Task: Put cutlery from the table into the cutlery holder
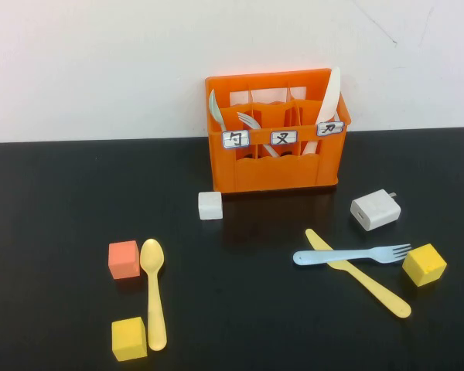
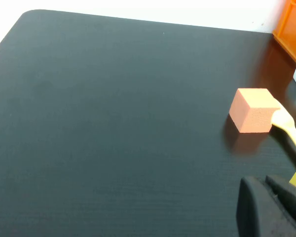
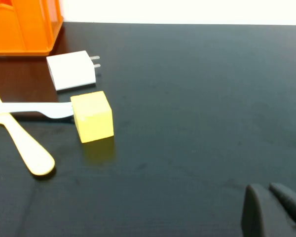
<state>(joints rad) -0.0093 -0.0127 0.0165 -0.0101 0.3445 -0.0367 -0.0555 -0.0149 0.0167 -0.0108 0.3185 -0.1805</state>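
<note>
Nothing picked up yet, all three loose utensils flat on the black table [image 1: 54, 201]. Left gripper [image 2: 271, 207] is out of the high view; its wrist view shows only dark finger tips low at the near-left of the table, jaws are closed. Near it: orange cube [image 1: 124, 259] touching the bowl of the yellow spoon [image 1: 153, 290], yellow cube [image 1: 129, 338] right against the spoon handle's end. Judgement: left arm should grab the spoon mid-handle, between the two cubes, coming straight down so neither gets knocked. Small white cube [image 1: 210, 205] sits just in front of the orange holder [image 1: 274, 158], which stands at the back edge by the wall with white utensils already in its compartments. Right side: blue fork [image 1: 352, 255] lies across the yellow knife [image 1: 359, 272], so fork first. Fork tines nearly touch another yellow cube [image 1: 424, 264]; white charger [image 1: 375, 209] nearby. Right gripper [image 3: 274, 210] is low at the near-right, jaws closed. Plenty of bare table at centre and far left; the tight spots are beside the cubes.
</note>
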